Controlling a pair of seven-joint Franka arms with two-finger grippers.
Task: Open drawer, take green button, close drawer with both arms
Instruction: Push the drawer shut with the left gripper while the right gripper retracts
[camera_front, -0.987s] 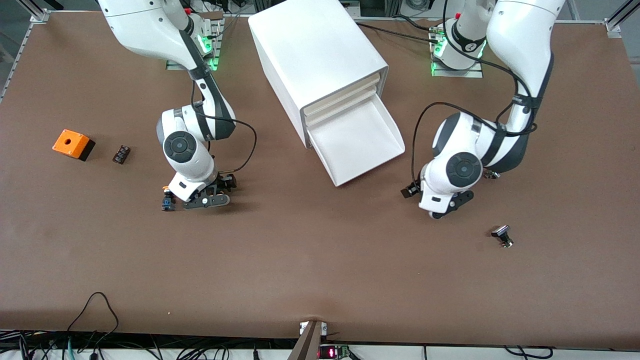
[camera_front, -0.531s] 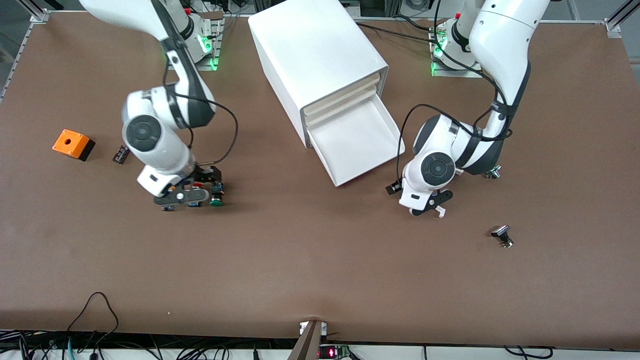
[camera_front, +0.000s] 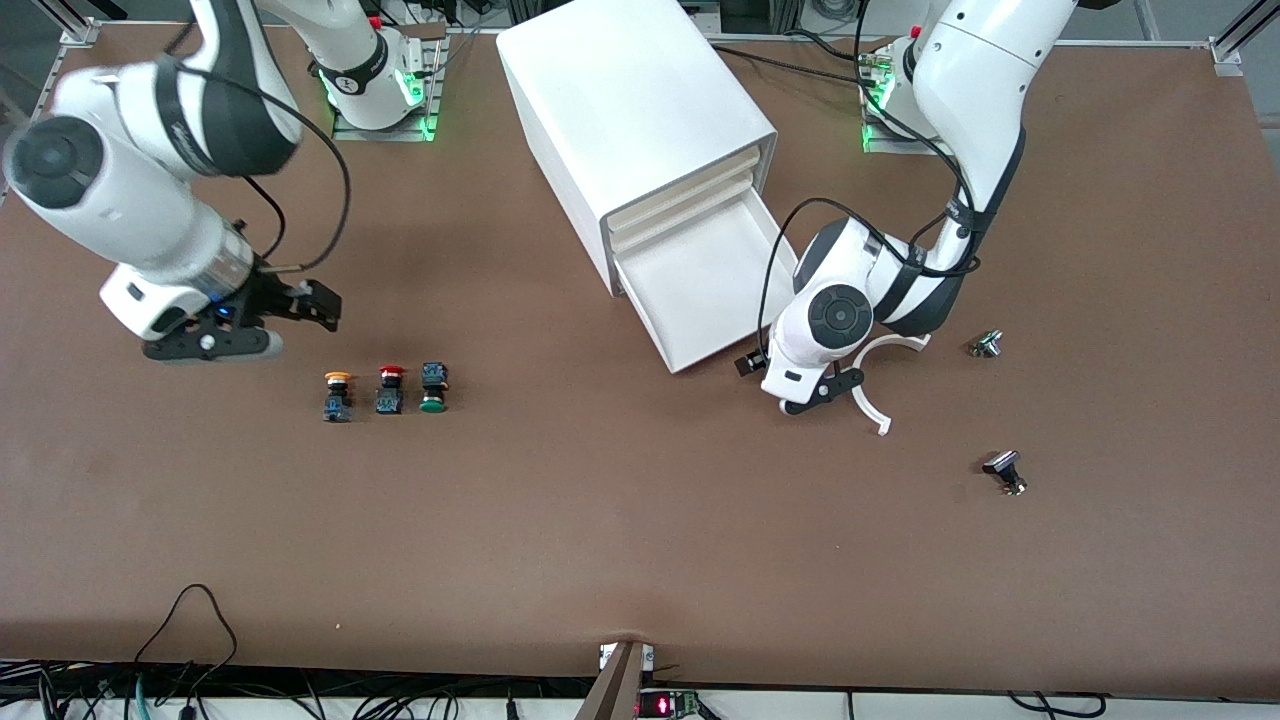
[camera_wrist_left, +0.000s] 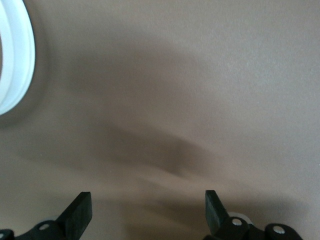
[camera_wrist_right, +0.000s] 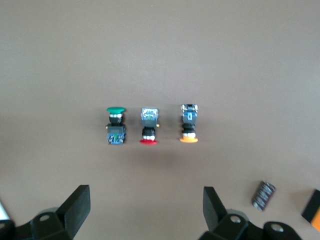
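The drawer (camera_front: 712, 290), lowest in the white cabinet (camera_front: 640, 110), stands pulled out, and its tray looks bare. The green-capped button (camera_front: 433, 388) (camera_wrist_right: 116, 126) lies on the table toward the right arm's end, in a row with a red-capped (camera_front: 389, 390) and a yellow-capped one (camera_front: 338, 396). My right gripper (camera_front: 258, 326) (camera_wrist_right: 146, 210) hangs open and empty above the table, beside that row. My left gripper (camera_front: 822, 390) (camera_wrist_left: 147, 215) is open and empty, low over the table by the drawer's front corner.
A white curved piece (camera_front: 872, 412) (camera_wrist_left: 22, 55) lies beside the left gripper. Two small parts (camera_front: 985, 345) (camera_front: 1005, 472) sit toward the left arm's end. The right wrist view shows a small dark component (camera_wrist_right: 263, 195) and an orange box corner (camera_wrist_right: 312, 212).
The right arm has lifted off the buttons and swung toward its end of the table, uncovering the green button in the row. The left arm has moved closer to the drawer's front.
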